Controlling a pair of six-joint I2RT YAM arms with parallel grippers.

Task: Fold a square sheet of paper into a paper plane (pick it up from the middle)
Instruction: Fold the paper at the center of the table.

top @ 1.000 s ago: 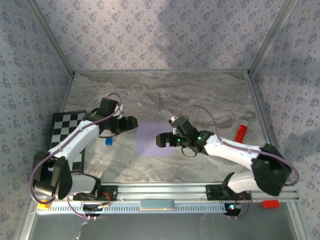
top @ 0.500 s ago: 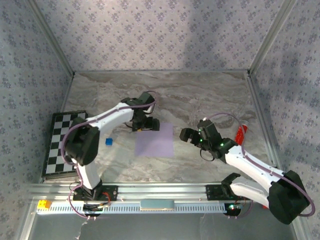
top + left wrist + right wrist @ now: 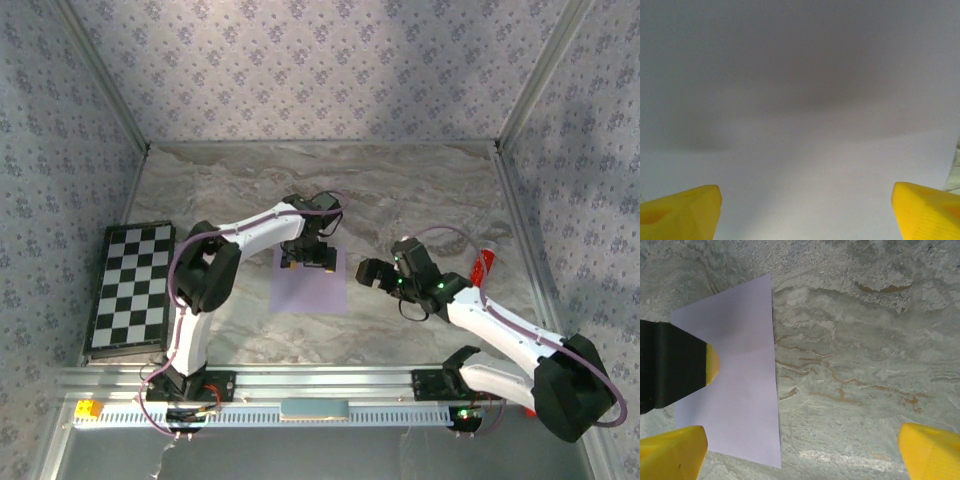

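Now left gripper [image 3: 308, 259] has slid over the far edge of the paper [image 3: 312, 290], jaws wide; right gripper [image 3: 363, 272] has moved off to the right, also wide.

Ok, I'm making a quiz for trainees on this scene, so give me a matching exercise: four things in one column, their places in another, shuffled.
1 square sheet of paper
2 chequered board
3 red object
4 left hand

a far left
b far right
c over the sheet's far edge
d flat in the middle

Pairs: 1-d, 2-a, 3-b, 4-c
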